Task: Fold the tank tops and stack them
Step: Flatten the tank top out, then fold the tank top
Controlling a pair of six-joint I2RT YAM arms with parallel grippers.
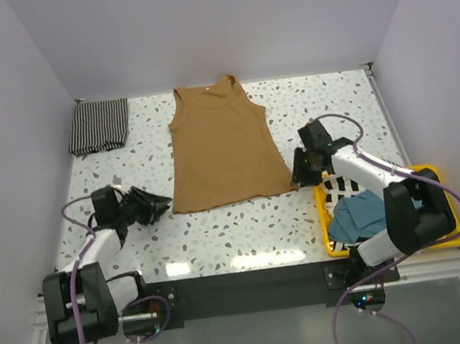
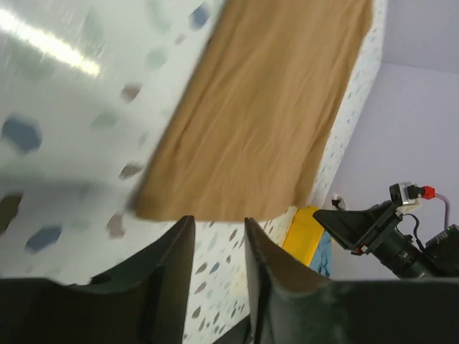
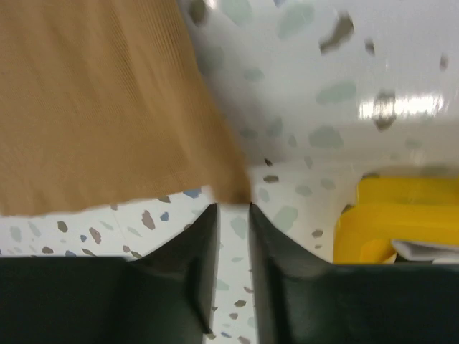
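Observation:
A plain tan-brown tank top (image 1: pixel 223 147) lies spread flat in the middle of the table, neck at the far side. A thin-striped black-and-white tank top (image 1: pixel 98 126) lies folded at the far left corner. My left gripper (image 1: pixel 165 203) is open and empty, low over the table just left of the tan top's near left corner; that hem fills the left wrist view (image 2: pixel 265 107) just past the gripper (image 2: pixel 219 221). My right gripper (image 1: pixel 298 171) is open a little and empty at the near right corner; in the right wrist view the corner (image 3: pixel 233 188) sits just at the tips of the gripper (image 3: pixel 232 208).
A yellow basket (image 1: pixel 435 172) stands at the near right edge, holding a teal top (image 1: pixel 359 214) and a broad-striped top (image 1: pixel 339 185). The basket (image 3: pixel 380 222) is close to the right of my right gripper. White walls enclose the speckled table (image 1: pixel 246 229).

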